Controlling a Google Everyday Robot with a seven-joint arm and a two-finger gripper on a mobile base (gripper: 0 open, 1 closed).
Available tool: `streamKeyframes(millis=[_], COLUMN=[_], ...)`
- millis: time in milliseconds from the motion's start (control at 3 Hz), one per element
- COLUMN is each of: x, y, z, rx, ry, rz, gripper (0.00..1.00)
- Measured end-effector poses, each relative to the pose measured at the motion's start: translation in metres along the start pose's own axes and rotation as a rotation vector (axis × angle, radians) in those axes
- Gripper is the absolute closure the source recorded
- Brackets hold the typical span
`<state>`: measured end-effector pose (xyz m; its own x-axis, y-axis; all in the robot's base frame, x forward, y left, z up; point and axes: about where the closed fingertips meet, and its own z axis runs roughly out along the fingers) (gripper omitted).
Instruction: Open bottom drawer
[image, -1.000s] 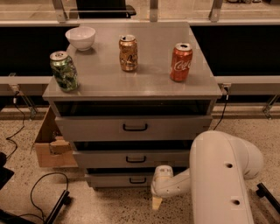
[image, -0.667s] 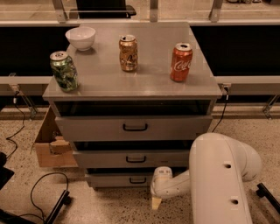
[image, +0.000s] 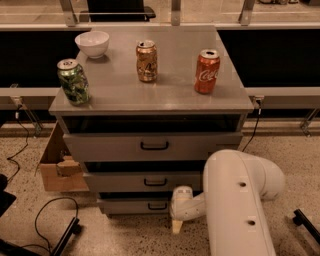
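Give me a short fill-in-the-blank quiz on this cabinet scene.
1. The cabinet top holds ____ cans.
2. The bowl is coloured ____.
3. The tool hangs in front of the bottom drawer, right of its handle, pointing ____.
Answers: three; white; down.

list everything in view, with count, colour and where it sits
bowl: 1, white, back left of cabinet top
green can: 1, green, front left of top
gold can: 1, gold-brown, middle of top
cola can: 1, red, right of top
cabinet: 1, grey, centre
top drawer: 1, grey, widest front
middle drawer: 1, grey
bottom drawer: 1, grey, narrowest front, lowest
cardboard box: 1, brown, floor left of cabinet
cables: a few, black, floor lower left
arm: 1, white, lower right
gripper: 1, white and tan, right of bottom drawer's handle, near floor
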<state>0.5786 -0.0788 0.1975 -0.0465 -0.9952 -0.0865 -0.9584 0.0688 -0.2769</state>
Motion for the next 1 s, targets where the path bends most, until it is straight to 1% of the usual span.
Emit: streamKeyframes(millis=[333, 667, 1000], x=[-0.002, 0.001, 0.012], y=[-0.003, 0.001, 0.009], z=[0.011, 0.026, 0.029], rx=[-0.018, -0.054, -0.088], ry=[0.012, 0.026, 0.047], rz=[-0.009, -0.004, -0.005], gripper=[0.0, 0.18, 0.41])
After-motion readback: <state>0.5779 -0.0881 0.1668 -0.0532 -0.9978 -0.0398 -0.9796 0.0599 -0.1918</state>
